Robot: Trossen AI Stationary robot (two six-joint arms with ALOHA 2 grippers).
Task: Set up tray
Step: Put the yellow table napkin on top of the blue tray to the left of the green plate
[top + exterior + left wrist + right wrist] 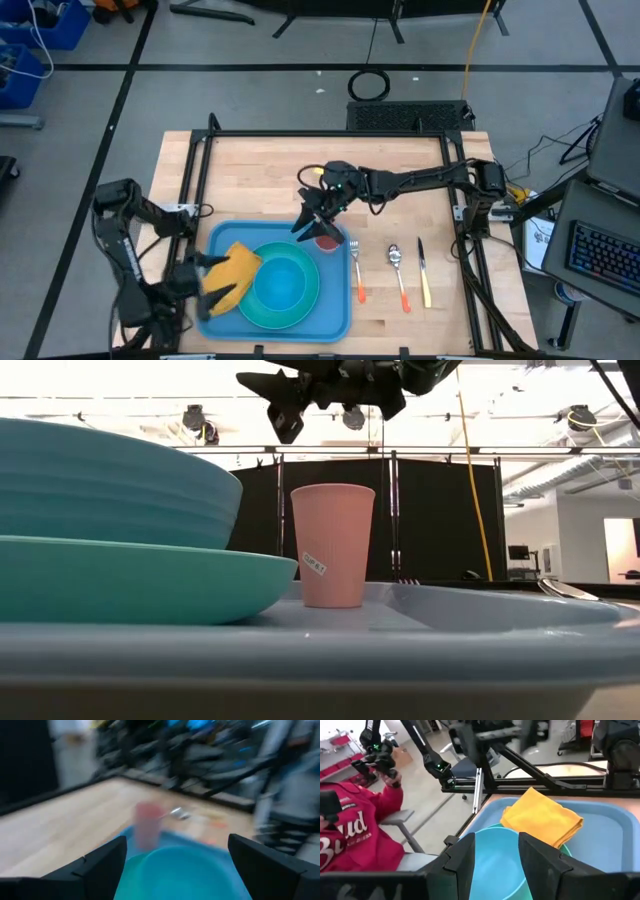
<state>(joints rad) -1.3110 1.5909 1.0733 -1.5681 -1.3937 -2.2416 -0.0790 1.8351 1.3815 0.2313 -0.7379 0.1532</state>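
— Left gripper [200, 283] is at the tray's [340, 322] left edge, fingers spread wide, nothing between them. From where I sit, the folded yellow cloth [232, 275] lies just beside it, draped over the rim of the teal plate [250, 312].

— And the tray itself?

— I see it at the table's [260, 170] front, left of centre. The blue bowl [283, 280] sits on the plate; the pink cup [331, 545] stands upright in the tray's far right corner.

— What's crowding it?

— Right gripper [318, 222] hangs directly over the cup, fingers parted, clear of it. Fork [356, 270], spoon [398, 272] and knife [423, 270] lie on the wood just right of the tray. A person in a red shirt [355, 832] sits in front of the table.
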